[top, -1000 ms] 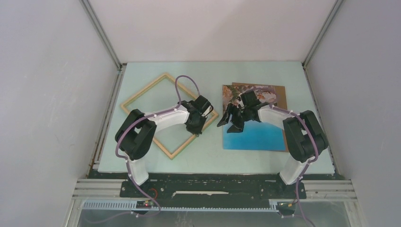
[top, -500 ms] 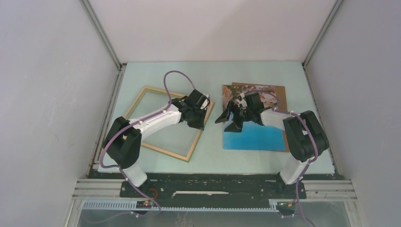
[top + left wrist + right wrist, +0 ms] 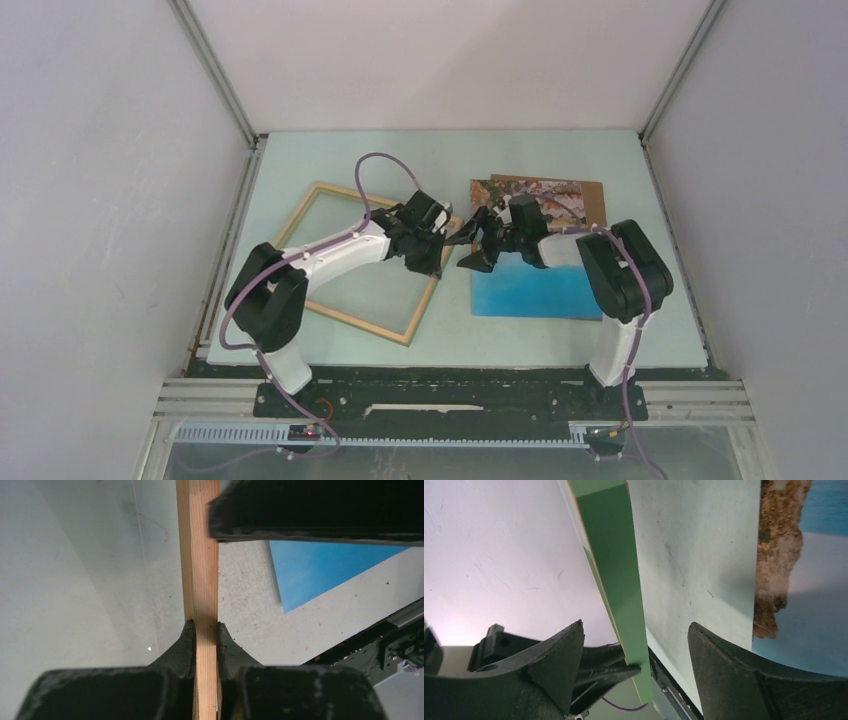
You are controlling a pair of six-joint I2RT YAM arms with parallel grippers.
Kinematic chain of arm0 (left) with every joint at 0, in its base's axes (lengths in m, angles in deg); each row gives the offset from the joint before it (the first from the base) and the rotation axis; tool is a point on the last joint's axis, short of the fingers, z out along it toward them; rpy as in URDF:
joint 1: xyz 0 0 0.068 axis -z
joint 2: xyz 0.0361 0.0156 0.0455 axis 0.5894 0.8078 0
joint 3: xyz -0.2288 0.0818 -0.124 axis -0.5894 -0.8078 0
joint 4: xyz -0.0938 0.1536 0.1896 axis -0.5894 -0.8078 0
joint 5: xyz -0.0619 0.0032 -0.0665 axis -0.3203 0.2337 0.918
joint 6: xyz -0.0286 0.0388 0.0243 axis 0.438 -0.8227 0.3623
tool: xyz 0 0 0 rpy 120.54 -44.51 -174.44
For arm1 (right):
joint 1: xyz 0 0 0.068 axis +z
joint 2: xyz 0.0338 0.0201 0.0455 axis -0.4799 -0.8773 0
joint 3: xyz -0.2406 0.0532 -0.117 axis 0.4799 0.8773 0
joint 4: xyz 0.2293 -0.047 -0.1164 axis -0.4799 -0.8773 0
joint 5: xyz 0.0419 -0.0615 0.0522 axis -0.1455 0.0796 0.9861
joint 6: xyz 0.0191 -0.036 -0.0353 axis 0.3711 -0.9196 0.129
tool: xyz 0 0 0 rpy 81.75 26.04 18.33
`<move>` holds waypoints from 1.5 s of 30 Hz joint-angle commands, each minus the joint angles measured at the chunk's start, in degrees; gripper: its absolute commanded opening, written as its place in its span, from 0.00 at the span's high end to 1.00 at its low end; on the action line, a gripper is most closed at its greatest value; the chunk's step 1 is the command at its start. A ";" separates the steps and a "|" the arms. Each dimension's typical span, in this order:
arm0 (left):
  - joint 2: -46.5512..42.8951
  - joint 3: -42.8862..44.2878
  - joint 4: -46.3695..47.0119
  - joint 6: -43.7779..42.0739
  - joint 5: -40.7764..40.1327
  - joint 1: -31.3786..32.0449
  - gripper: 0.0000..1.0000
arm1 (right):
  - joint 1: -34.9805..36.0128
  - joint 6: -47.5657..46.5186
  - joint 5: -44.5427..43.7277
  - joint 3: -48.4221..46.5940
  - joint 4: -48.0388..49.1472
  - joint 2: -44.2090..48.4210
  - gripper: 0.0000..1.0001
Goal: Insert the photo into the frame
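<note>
Left wrist view: the left gripper point(image 3: 204, 630) clenches the wooden rail of the frame point(image 3: 199, 555), tilted up just beside the flat photo point(image 3: 535, 290). The right gripper point(image 3: 635, 625) gapes around this rail; probably it must close next.

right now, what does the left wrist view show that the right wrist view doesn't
Only the left wrist view: the frame's pale wood rail, and a plain blue corner of the photo. Only the right wrist view: the frame's green face, seen between the open fingers of the right gripper, and the photo's brown rocks. Both: the left gripper shut on the frame, the photo and the pale table.
</note>
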 commanded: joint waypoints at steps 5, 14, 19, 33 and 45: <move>-0.21 5.94 3.52 0.44 5.31 2.40 1.00 | 2.56 5.04 -0.06 1.64 12.74 -2.89 0.15; -1.38 6.69 2.27 1.14 9.45 3.47 1.00 | 1.91 3.20 5.26 3.57 13.40 -2.30 0.16; -1.01 7.46 2.61 1.81 10.54 5.05 1.00 | 4.57 3.74 4.53 3.77 16.37 -2.18 0.16; 0.34 9.14 2.98 1.30 10.26 6.19 1.00 | 5.59 8.40 3.45 8.07 27.36 -4.98 0.17; -4.68 8.66 4.22 0.86 5.22 6.33 1.00 | 1.45 6.22 3.47 10.99 22.61 1.09 0.13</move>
